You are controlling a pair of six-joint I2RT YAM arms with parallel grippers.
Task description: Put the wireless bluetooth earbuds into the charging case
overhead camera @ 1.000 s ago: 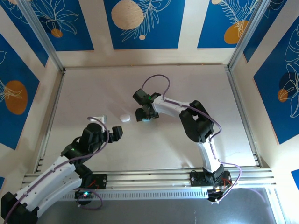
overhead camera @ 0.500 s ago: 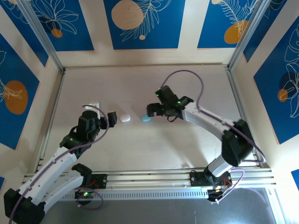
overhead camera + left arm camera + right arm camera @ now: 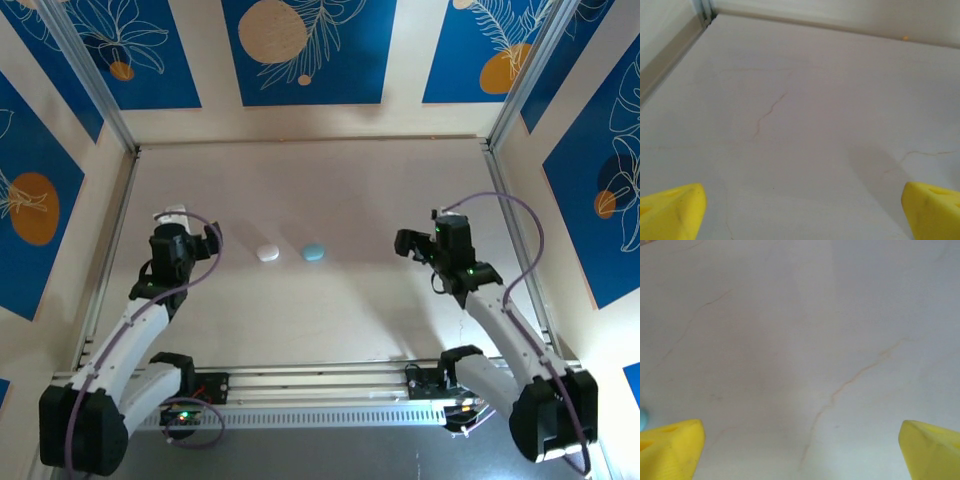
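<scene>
White charging case and blue charging case lie between outspread arms, left pincer and right pincer gaping.

1. Robotics lab work cell, judging by the purpose-built rig.
2. Boxed in by bare aluminium posts and pale wall panels printed with blue-and-orange leaf patterns.
3. Floored with a plain, pale, faintly veined surface that runs wall to wall inside the frame.
4. Fitted along the near edge with slotted aluminium rail, with the left arm and the right arm bolted to it.
5. Strung with loose purple cables looping off the arms, and with exposed electronics at their bases.
</scene>
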